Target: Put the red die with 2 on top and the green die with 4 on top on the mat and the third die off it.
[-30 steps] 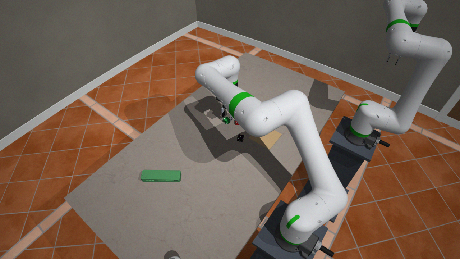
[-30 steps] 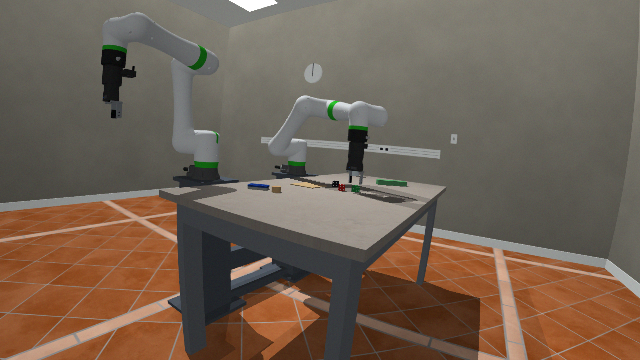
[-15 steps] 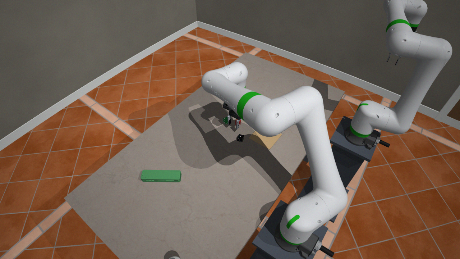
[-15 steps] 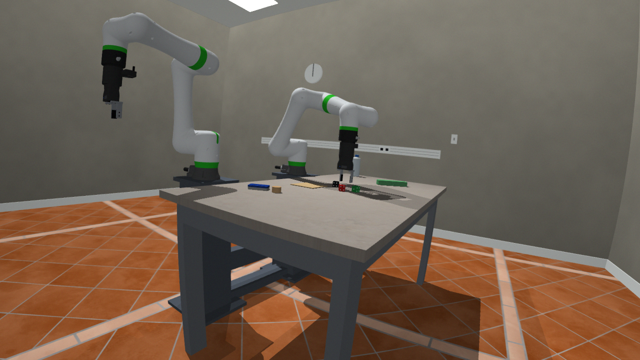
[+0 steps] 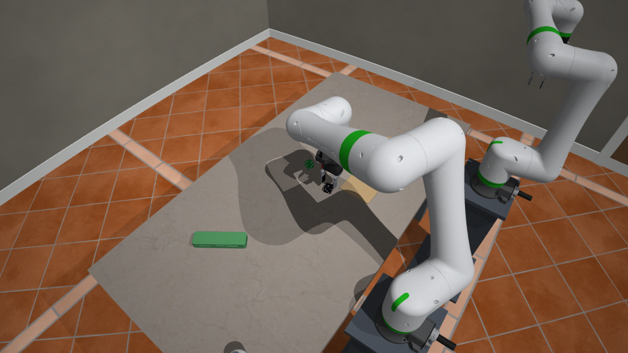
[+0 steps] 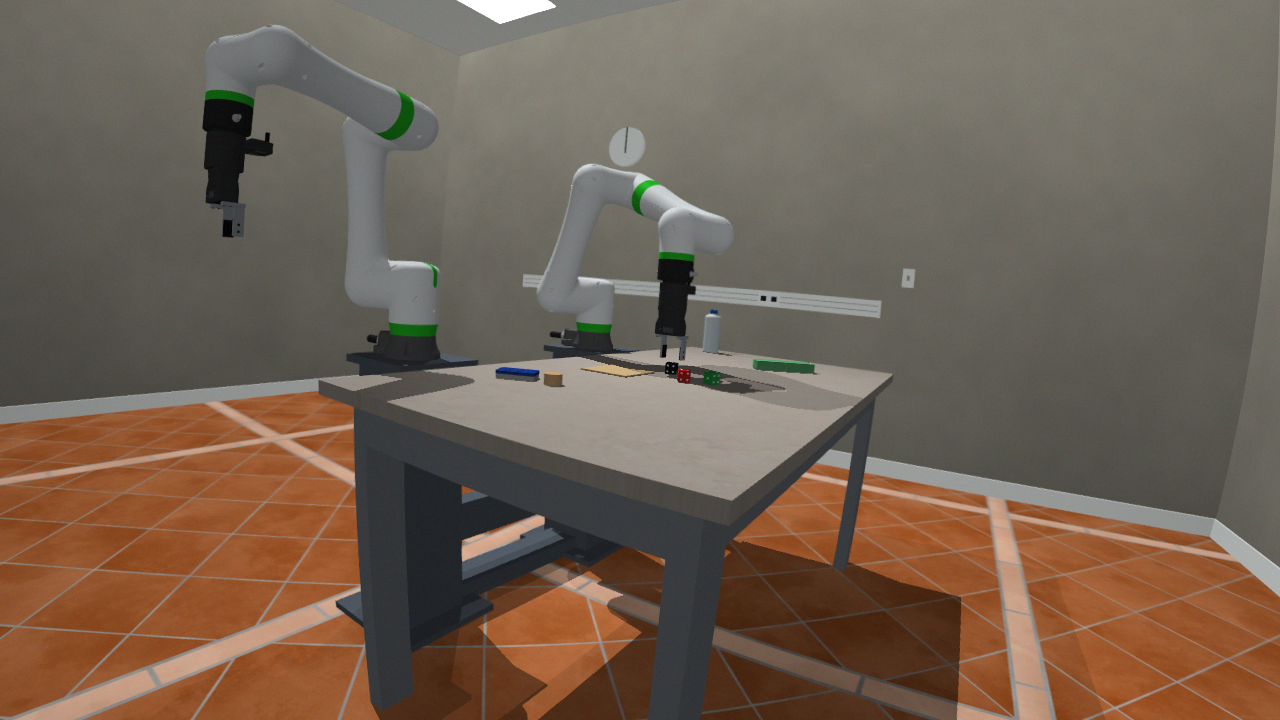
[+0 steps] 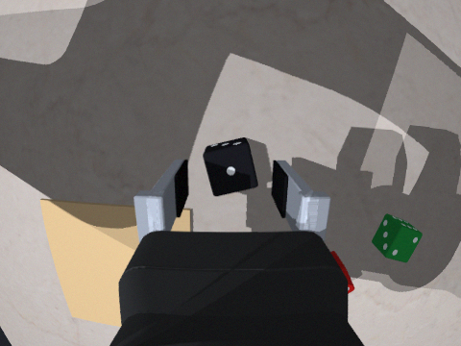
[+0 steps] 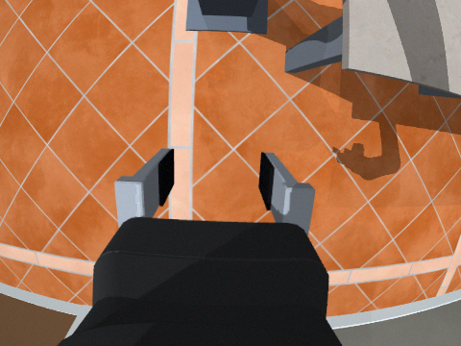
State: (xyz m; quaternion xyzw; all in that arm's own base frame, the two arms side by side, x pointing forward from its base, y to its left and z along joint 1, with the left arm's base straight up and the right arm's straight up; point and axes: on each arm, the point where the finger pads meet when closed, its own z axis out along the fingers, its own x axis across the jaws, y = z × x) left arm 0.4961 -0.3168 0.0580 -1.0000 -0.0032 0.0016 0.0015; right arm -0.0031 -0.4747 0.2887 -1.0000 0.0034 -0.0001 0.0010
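The left hand (image 5: pixel 329 179) (image 6: pixel 673 349) (image 7: pixel 230 177) stands wide with nothing gripped, pointing down just above the black die (image 5: pixel 328 188) (image 6: pixel 671 368) (image 7: pixel 230 168). From the left wrist, that die appears between the two fingers, its single pip facing the camera.

Near the hand, the red die (image 5: pixel 322 165) (image 6: pixel 683 375) (image 7: pixel 344 271) rests on the worktop (image 5: pixel 263 281) (image 6: pixel 537 411) (image 8: pixel 384 38), mostly hidden in the left wrist view; its top number cannot be told. A bit further sideways lies the green die (image 5: pixel 309 163) (image 6: pixel 712 377) (image 7: pixel 400 240), showing a two-pip face and a three-pip face.

On the opposite side of the hand from the green die lies the tan mat (image 5: pixel 359 189) (image 6: pixel 617 369) (image 7: pixel 91 269). All three dice are off it.

Farther from the hand are a short tan cylinder (image 6: pixel 553 379), a flat blue object (image 6: pixel 517 370), a long green case (image 5: pixel 219 239) (image 6: pixel 783 365) and a blue-capped bottle (image 6: pixel 711 333).

Well apart, the right hand (image 5: pixel 536 81) (image 6: pixel 232 222) (image 8: pixel 216 168) is wide and holds nothing, high over the tiled floor (image 5: pixel 570 245) (image 6: pixel 1074 626) (image 8: pixel 240 96).
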